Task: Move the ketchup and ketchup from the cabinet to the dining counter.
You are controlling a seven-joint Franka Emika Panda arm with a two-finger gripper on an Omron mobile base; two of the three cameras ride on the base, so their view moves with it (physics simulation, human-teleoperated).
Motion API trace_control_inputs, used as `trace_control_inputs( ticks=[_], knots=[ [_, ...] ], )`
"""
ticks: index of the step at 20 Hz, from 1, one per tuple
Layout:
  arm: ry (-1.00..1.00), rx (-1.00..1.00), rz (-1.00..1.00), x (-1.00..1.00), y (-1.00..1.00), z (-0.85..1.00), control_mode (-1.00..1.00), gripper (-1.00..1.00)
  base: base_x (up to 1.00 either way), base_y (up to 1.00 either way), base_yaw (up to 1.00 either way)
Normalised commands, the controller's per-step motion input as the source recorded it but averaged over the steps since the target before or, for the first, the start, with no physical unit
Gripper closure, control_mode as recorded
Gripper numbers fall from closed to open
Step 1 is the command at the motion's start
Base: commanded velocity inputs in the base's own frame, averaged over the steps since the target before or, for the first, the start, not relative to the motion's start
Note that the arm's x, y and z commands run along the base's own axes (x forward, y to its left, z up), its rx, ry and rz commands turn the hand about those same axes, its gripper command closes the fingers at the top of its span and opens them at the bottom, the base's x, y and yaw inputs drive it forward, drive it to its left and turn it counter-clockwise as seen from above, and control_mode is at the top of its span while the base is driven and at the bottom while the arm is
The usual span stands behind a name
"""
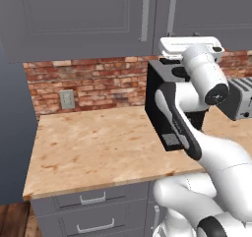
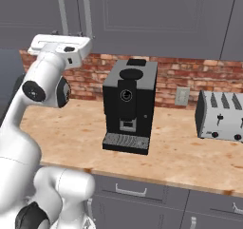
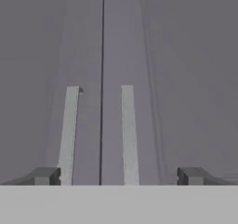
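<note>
The grey upper cabinet (image 1: 74,14) (image 2: 156,14) has both doors shut, so the two ketchup bottles are hidden. In the hand view the door seam runs down the middle of the cabinet (image 3: 186,56) between two silver bar handles (image 3: 69,130) (image 3: 129,130). My gripper (image 3: 118,176) is open, its fingertips (image 3: 44,175) wide apart, close in front of the doors and level with the handles' lower ends. My white hand (image 1: 192,44) (image 2: 59,45) is raised just below the handles (image 1: 145,12) (image 2: 87,9). The dining counter is out of view.
A black coffee machine (image 2: 129,104) (image 1: 160,83) stands on the brick-backed counter (image 1: 98,142) under my arm. A silver toaster (image 2: 222,115) (image 1: 241,98) sits to its right. Grey drawers (image 1: 93,199) are below, and a wall outlet (image 1: 67,99) is on the brick.
</note>
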Motion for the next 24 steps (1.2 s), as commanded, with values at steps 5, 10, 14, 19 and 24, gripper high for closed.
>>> trace_control_inputs(
  ticks=[5,10,14,19,24],
  knots=[
    [-0.02,0.00,0.00,0.45,-0.06,0.35,-1.00,-1.00,0.00,0.00,0.00],
    [0.00,0.01,0.00,0.54,-0.15,0.14,-1.00,-1.00,0.00,0.00,0.00],
    [0.00,0.00,0.00,0.52,-0.13,0.04,-1.00,-1.00,0.00,0.00,0.00],
    [-0.01,0.00,0.00,0.52,-0.10,0.00,-1.00,-1.00,0.00,0.00,0.00],
    [-0.02,0.00,0.00,0.56,-0.05,0.00,-1.00,-1.00,0.00,0.00,0.00]
  ],
)
